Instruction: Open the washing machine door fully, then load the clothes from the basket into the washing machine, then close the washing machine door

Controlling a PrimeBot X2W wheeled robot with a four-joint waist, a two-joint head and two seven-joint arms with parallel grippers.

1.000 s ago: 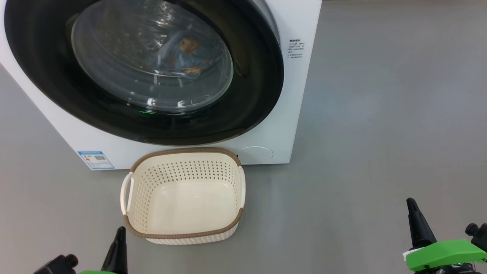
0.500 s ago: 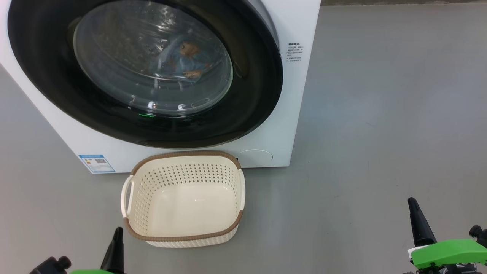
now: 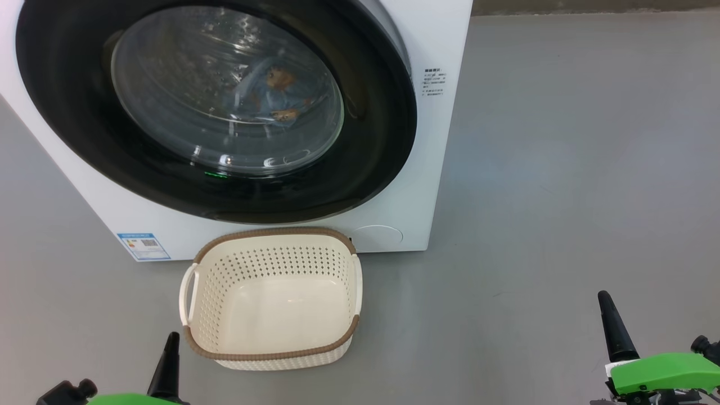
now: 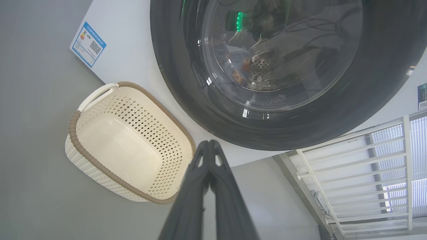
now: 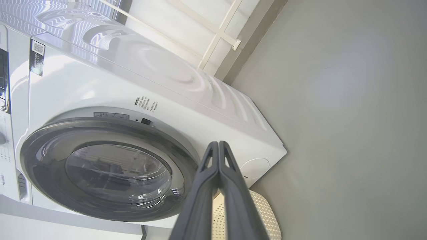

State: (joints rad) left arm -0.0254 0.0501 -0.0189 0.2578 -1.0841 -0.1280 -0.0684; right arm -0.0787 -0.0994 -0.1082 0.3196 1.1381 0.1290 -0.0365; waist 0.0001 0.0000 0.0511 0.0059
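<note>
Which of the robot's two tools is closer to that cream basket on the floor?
Left. The left tool sits just off the basket at its near left corner, not touching; the right tool is well away to the basket's right.

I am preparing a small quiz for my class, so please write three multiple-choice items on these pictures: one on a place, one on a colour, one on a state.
1. Where does the basket stand? A. on the floor before the washing machine, below its door; B. on top of the machine; C. on a table.
2. What colour is the basket's rim? A. green; B. brown; C. blue.
3. How is the door? A. wide open; B. taken off; C. ajar.
Answers: 1 A, it stands on the floor under the door; 2 B, a brown band runs around its top; 3 C, it stands slightly off the front, clothes behind its glass.
</note>
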